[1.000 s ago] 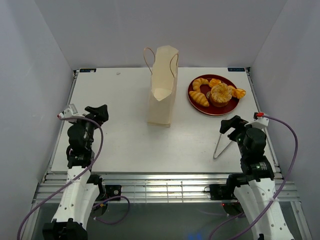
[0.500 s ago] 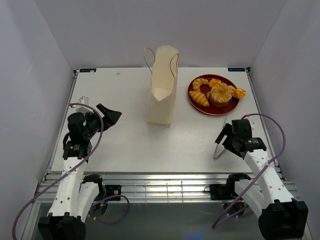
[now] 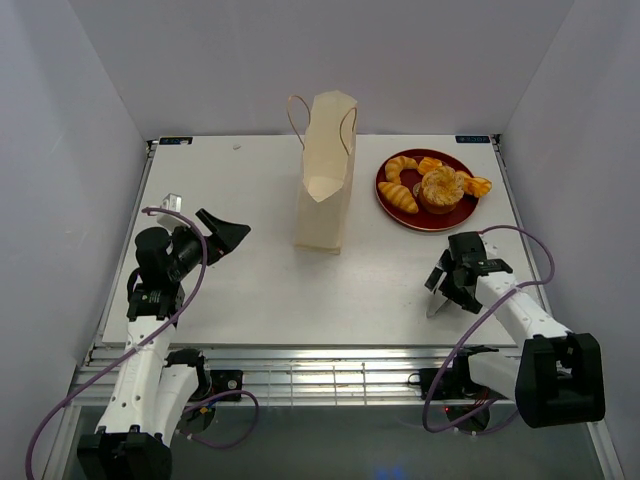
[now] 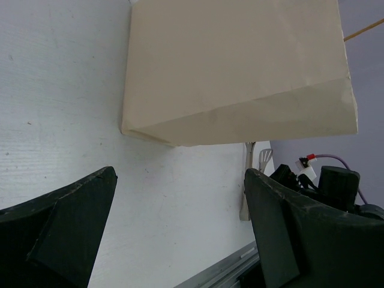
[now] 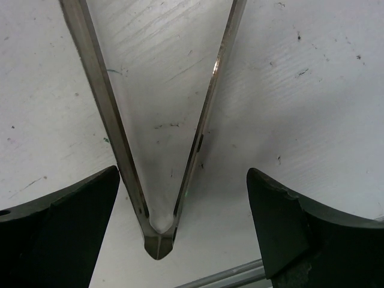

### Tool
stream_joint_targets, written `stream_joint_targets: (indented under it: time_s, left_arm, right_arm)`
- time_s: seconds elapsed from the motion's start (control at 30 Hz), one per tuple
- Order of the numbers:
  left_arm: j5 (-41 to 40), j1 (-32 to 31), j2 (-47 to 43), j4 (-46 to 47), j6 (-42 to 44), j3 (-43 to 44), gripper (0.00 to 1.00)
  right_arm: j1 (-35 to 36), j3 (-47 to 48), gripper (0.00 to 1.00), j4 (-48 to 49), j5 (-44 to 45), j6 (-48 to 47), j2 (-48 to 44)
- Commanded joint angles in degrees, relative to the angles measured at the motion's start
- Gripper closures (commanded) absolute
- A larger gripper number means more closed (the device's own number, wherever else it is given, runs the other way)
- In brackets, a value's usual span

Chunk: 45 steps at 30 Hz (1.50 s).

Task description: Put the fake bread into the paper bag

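Note:
The fake bread (image 3: 432, 184), several glossy golden-orange pastries, lies on a dark red plate (image 3: 388, 203) at the back right. The cream paper bag (image 3: 326, 185) stands upright at the table's middle back; its side fills the top of the left wrist view (image 4: 240, 66). My left gripper (image 3: 225, 235) is open and empty, left of the bag, pointing toward it. My right gripper (image 3: 450, 285) is open and low over the hinged end of metal tongs (image 5: 157, 231), which lie flat on the table between its fingers (image 5: 60, 222).
The tongs (image 3: 438, 296) lie near the table's front right, in front of the plate. The right arm also shows far off in the left wrist view (image 4: 336, 186). Grey walls close in the table on three sides; a metal rail runs along the front edge.
My right gripper has swung down and left, now low over the tongs' hinge. My left gripper has turned and reached right toward the bag.

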Motion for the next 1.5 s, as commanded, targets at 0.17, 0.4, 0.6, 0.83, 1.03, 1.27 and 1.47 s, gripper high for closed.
stream_joint_targets:
  time_s: [0.17,0.4,0.6,0.83,1.03,1.27,1.47]
  left_arm:
    - [2.1,0.0,-0.3,5.3,-2.7,-0.4,0.02]
    - [2.1,0.0,-0.6,6.2,-3.5,0.0,0.02]
    - [2.5,-0.1,-1.3,4.6,-3.0,0.3,0.02]
    - [2.8,-0.1,-3.1,1.4,-2.7,2.2,0.02]
    - [3.9,-0.1,-3.4,-0.8,-2.6,5.3,0.02]
    - [5.1,-0.1,-2.6,-2.1,-2.4,7.7,0.02]
    - [6.2,-0.1,-2.0,-3.0,-2.0,11.0,0.03]
  right_arm:
    - [1.8,2.0,0.01,5.9,9.1,-0.4,7.3]
    - [3.0,-0.3,0.39,10.9,8.7,-0.4,9.0]
    - [3.4,-0.3,0.61,7.7,7.7,1.1,2.5]
    - [3.4,6.5,0.59,-2.4,2.8,-1.7,-9.0]
    - [3.4,9.2,0.57,-8.9,-2.3,-2.1,-17.7]
    - [3.4,13.5,0.52,-13.8,-6.8,-2.3,-23.2]
    - [3.4,23.9,0.51,-16.8,-7.8,-3.4,-22.7]
